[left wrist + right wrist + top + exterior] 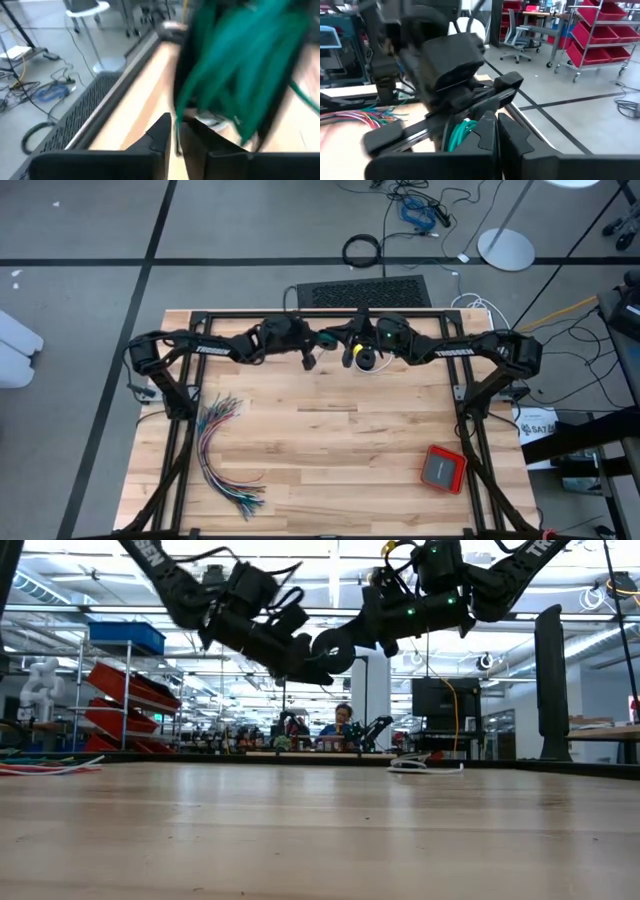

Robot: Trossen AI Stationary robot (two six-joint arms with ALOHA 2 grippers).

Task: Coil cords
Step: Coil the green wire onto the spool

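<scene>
Both grippers meet above the table's far middle. The teal-green cord hangs in several loops between them, clear of the table. My right gripper is shut beside those loops. My left gripper faces it and stands nearly shut on a thin strand; its housing fills the right wrist view. The black cord lies coiled on the table under the right gripper, with its white tail beside it. My left gripper pinches a thin strand of the teal cord between its two fingers, coming slightly downward from the table's left. The rest of the cord rises blurred beyond the fingertips. My right gripper holds the teal loops at its fingertips, level, from the table's right. Its own fingers hide the place of contact. The loops hang below, lifted clear of the table.
A fanned bundle of many-coloured wires lies at the table's left. A red and grey box sits near the right front corner. A black grille stands beyond the far edge. People sit at benches far behind.
</scene>
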